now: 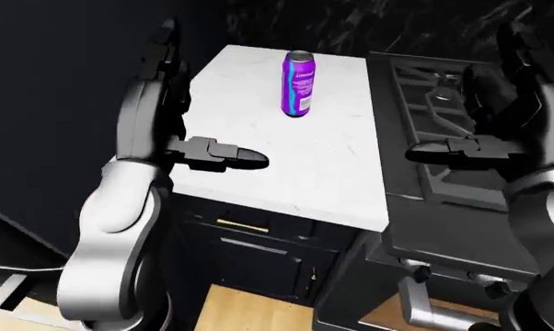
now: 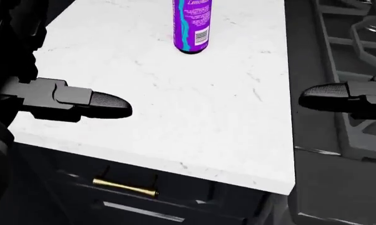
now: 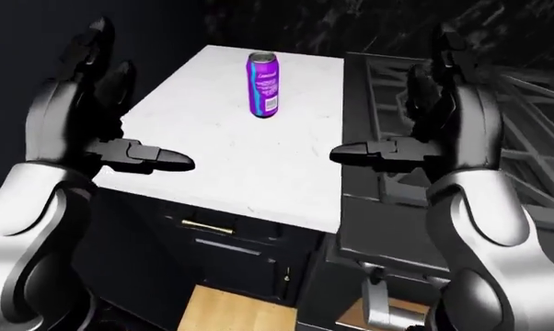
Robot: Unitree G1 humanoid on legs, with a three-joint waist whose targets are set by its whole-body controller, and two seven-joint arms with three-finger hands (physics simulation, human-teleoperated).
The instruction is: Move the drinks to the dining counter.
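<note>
A white marbled counter [image 1: 305, 158] fills the middle of the left-eye view, running from the upper centre down to a front edge in the lower middle. Below it sit dark cabinet fronts with a brass drawer handle [image 2: 124, 187], seen at the lower left of the head view, and a strip of light wooden floor [image 1: 250, 312] at the bottom. To the right of the counter is a black stove [image 1: 443, 138] with cast grates on top and round knobs [image 1: 422, 274] along its lower edge. The left robot hand [image 1: 181, 121] hangs open over the counter's left edge, two fingers raised and a third pointing right, holding nothing. The right robot hand [image 3: 424, 124] is open in the same way above the stove's left part, one finger pointing left, empty. A purple drink can [image 1: 298, 83] with blue markings stands upright near the upper end of the counter, well apart from both hands
</note>
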